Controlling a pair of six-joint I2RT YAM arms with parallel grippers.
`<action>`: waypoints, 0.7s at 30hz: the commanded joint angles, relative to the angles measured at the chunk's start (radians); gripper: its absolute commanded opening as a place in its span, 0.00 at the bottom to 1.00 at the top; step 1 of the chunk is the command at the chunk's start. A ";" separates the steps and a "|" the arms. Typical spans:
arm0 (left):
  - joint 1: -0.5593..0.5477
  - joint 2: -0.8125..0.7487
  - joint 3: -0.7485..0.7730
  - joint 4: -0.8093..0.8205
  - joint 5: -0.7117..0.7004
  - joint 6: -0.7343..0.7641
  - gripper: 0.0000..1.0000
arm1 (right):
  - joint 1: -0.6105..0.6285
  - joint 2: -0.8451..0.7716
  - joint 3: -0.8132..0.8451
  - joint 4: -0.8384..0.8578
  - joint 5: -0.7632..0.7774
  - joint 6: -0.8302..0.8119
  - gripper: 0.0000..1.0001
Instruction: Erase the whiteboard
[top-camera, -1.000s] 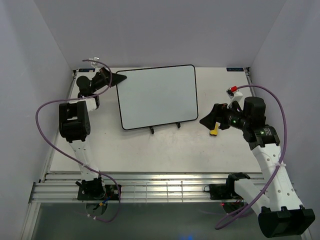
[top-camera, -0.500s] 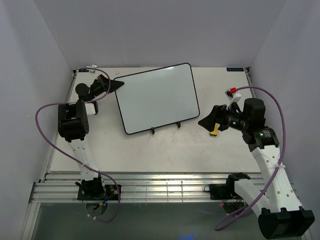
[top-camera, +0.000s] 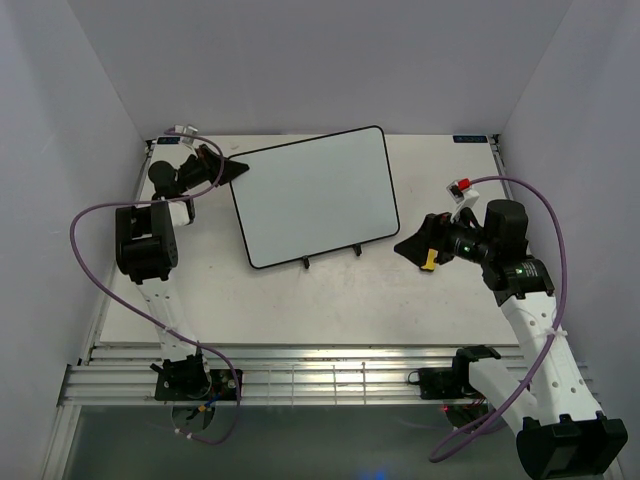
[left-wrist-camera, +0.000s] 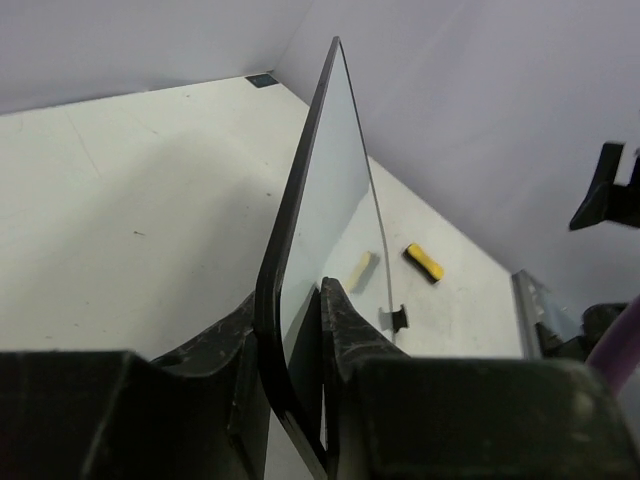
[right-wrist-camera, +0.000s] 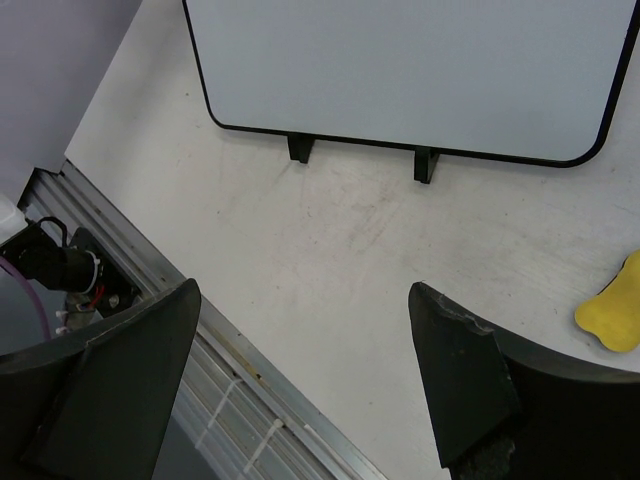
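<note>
The white table (top-camera: 300, 300) fills the middle of the top view. The whiteboard (top-camera: 315, 195) stands on it, up on small black feet (top-camera: 305, 261). A yellow eraser (right-wrist-camera: 612, 318) lies to its right.

1. You have one whiteboard (top-camera: 315, 195) in front of you.
2. You can count one yellow eraser (right-wrist-camera: 612, 320).
3. You see two black stand feet under the board's lower edge: the left foot (right-wrist-camera: 298, 148) and the right foot (right-wrist-camera: 425, 165).
4. You are working with two arms: the left arm (top-camera: 148, 245) and the right arm (top-camera: 530, 300).
5. That gives you two grippers: the left gripper (left-wrist-camera: 290, 325) and the right gripper (right-wrist-camera: 302, 290).
6. You have two purple cables, one per arm: the left cable (top-camera: 85, 225) and the right cable (top-camera: 560, 215).
7. You have one table (top-camera: 330, 300).
</note>
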 joint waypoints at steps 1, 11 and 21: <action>0.003 0.015 0.026 0.322 0.156 0.328 0.31 | -0.001 -0.007 -0.007 0.058 -0.024 0.013 0.90; 0.000 0.003 -0.003 0.336 0.161 0.315 0.36 | -0.001 -0.014 -0.014 0.055 -0.013 0.016 0.90; -0.002 0.023 0.034 0.334 0.188 0.242 0.98 | -0.001 -0.019 -0.011 0.045 -0.010 0.013 0.90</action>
